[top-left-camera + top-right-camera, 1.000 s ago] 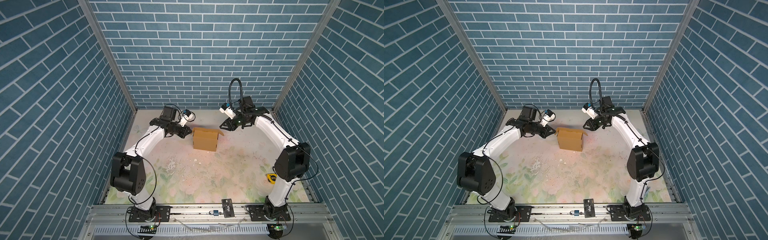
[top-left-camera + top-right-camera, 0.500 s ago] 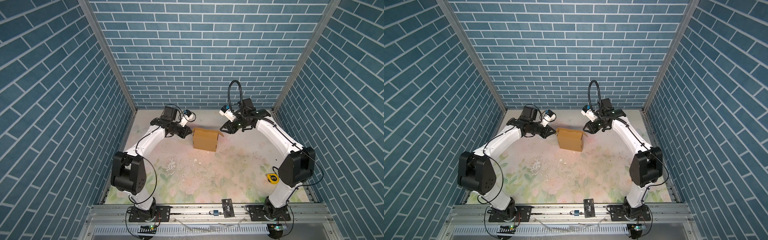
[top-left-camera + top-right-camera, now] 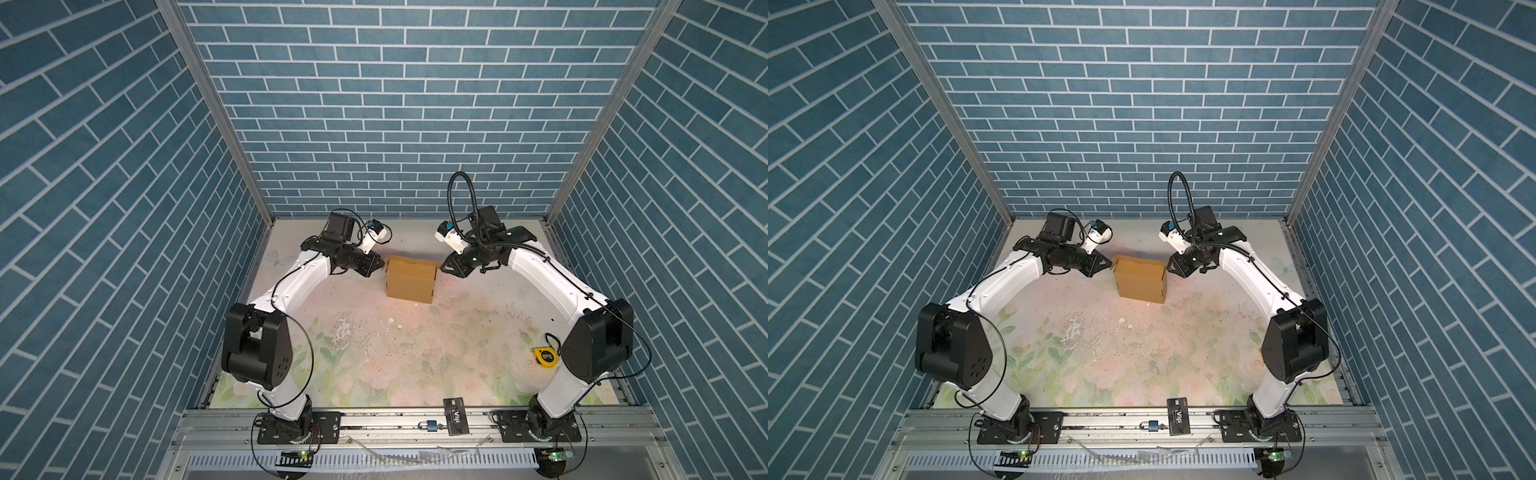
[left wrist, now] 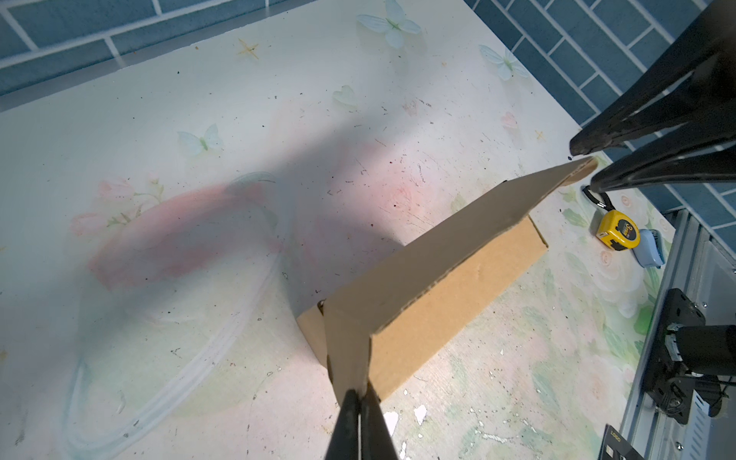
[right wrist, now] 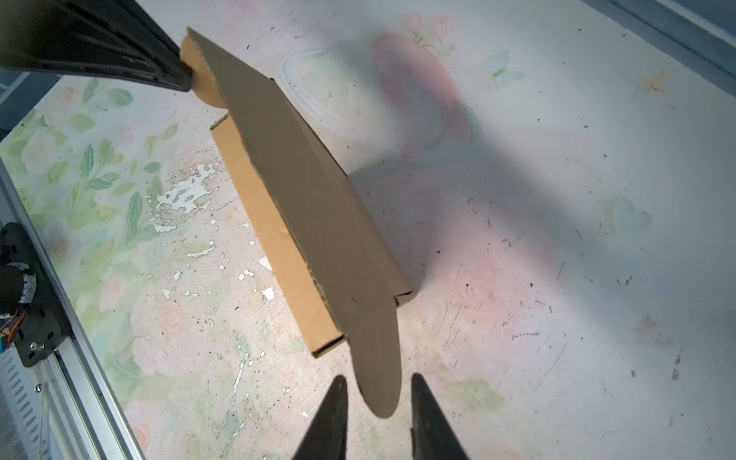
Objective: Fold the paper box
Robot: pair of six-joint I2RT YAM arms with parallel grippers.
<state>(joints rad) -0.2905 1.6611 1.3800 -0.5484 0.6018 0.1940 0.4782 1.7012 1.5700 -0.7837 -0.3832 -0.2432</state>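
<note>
The box (image 3: 410, 279) sits far centre on the table (image 3: 457, 332), its body formed and its lid (image 5: 302, 191) raised. Our left gripper (image 4: 360, 392) pinches the left tab (image 4: 348, 350); the right gripper (image 5: 377, 378) straddles the right tab (image 5: 378, 358), jaws apart. We judge that tucking the lid remains.

The tan corrugated-cardboard paper box (image 3: 410, 280) lies toward the back middle of the floral-printed table (image 3: 415, 357), between the black left gripper (image 3: 380, 266) and the black right gripper (image 3: 444, 267). A round yellow tape measure (image 3: 545, 357) sits well apart, front right.
</note>
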